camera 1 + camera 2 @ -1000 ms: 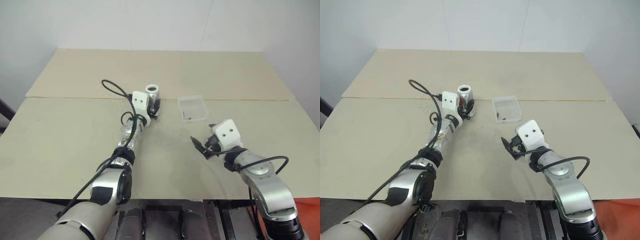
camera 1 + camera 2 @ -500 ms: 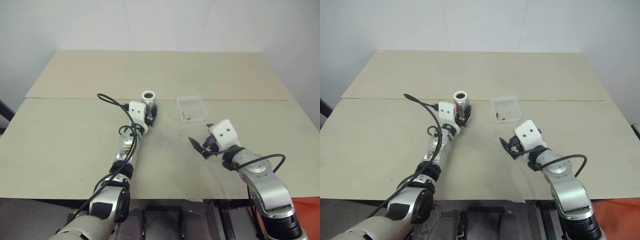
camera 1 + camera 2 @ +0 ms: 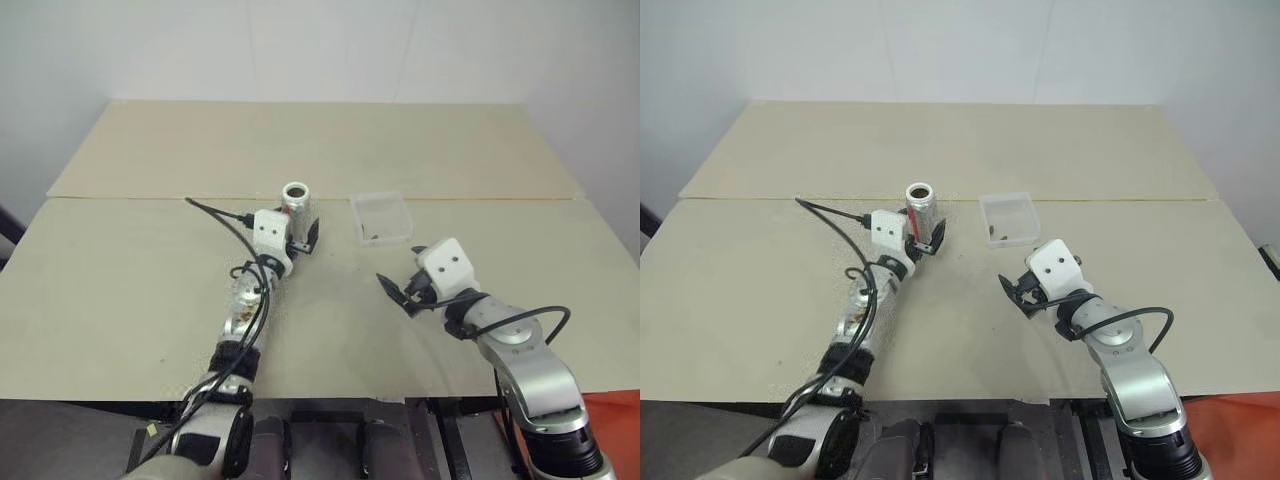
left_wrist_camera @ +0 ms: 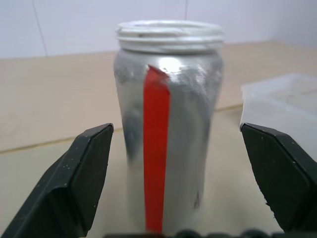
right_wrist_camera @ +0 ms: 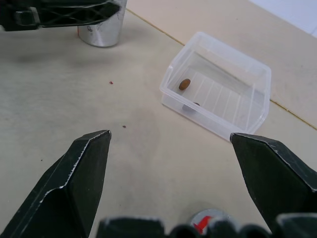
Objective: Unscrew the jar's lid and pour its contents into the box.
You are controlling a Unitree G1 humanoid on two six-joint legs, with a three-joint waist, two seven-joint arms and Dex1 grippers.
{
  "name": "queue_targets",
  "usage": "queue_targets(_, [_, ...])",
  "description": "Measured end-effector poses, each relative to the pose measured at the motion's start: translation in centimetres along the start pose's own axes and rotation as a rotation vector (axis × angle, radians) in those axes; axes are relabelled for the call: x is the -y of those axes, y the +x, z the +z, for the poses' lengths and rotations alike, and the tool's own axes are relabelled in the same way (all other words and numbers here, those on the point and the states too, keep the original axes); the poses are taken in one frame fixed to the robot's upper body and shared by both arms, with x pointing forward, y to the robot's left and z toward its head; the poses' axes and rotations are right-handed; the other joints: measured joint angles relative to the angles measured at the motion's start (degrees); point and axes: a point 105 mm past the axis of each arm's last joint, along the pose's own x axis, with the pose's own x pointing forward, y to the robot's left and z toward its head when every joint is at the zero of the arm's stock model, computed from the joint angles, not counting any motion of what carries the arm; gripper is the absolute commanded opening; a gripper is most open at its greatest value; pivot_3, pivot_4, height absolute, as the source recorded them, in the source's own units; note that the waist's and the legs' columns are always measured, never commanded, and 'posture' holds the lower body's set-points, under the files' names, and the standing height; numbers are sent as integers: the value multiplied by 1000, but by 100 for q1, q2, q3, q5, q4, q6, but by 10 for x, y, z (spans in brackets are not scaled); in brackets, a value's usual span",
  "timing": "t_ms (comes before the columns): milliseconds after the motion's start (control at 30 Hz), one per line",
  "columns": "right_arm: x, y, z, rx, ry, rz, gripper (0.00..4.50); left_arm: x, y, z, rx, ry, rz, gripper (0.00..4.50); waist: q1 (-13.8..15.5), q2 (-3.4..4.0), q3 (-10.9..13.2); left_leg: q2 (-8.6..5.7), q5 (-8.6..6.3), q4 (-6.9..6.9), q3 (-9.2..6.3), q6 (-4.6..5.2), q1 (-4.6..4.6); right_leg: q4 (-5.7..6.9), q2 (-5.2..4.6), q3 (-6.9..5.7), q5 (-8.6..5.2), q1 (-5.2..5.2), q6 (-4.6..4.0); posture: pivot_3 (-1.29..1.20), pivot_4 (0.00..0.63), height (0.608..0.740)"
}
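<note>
The jar (image 4: 168, 124), silver with a red stripe, stands upright on the table with its top uncovered. My left gripper (image 3: 300, 238) is open just in front of it, its fingers (image 4: 84, 168) spread wide on either side without touching. The clear box (image 5: 218, 84) sits to the jar's right and holds the contents, a few brown bits (image 5: 184, 84). My right gripper (image 3: 405, 272) hovers open and empty in front of the box. A small grey round thing with a red mark (image 5: 205, 219), apparently the lid, lies on the table just under it.
The beige table (image 3: 120, 270) has a seam running across just behind the jar and the box. A black cable (image 3: 215, 212) loops off my left wrist. Tiny crumbs (image 5: 112, 83) dot the table between jar and box.
My left gripper has opened, let go of the jar and drawn back a little towards me. The jar now stands free on the table. The right arm has not moved.
</note>
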Motion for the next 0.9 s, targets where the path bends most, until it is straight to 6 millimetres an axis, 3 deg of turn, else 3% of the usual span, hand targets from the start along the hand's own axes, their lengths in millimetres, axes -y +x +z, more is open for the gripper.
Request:
queue_targets(233, [-2, 1, 1, 5, -20, 36, 4500, -21, -49, 15, -130, 55, 0, 4434, -39, 2, -1, 1, 0, 0, -12, 0, 16, 6, 0, 10, 0, 4, 0, 0, 150, 740])
queue_targets(367, [5, -6, 0, -7, -68, 67, 4500, -14, -99, 31, -185, -22, -233, 4434, -71, 2, -1, 8, 0, -2, -12, 0, 27, 4, 0, 16, -2, 2, -4, 0, 150, 740])
queue_targets(500, [25, -33, -5, -51, -162, 138, 4500, -25, -134, 42, -205, 31, -386, 4434, -27, 5, 2, 7, -4, -9, -2, 3, 96, -24, -2, 13, -7, 74, -12, 0, 150, 740])
queue_targets(600, [38, -56, -1, -76, -233, 222, 4500, -40, -146, 46, -221, 93, -415, 4434, -26, 4, 3, 10, -6, -21, 11, 3, 155, -37, -2, 14, -11, 129, -18, 0, 150, 740])
queue_targets(700, [48, -78, 1, -115, -298, 318, 4500, -40, -163, 50, -236, 98, -522, 4434, -42, 4, 3, 18, -7, -30, 13, 3, 189, -46, -1, 14, -17, 159, -25, 0, 150, 740])
queue_targets(900, [53, -110, 6, -164, -381, 448, 4500, -36, -171, 69, -179, 32, -615, 4434, -41, 4, 3, 20, -7, -31, 9, 4, 193, -49, 0, 15, -18, 171, -24, 0, 150, 740])
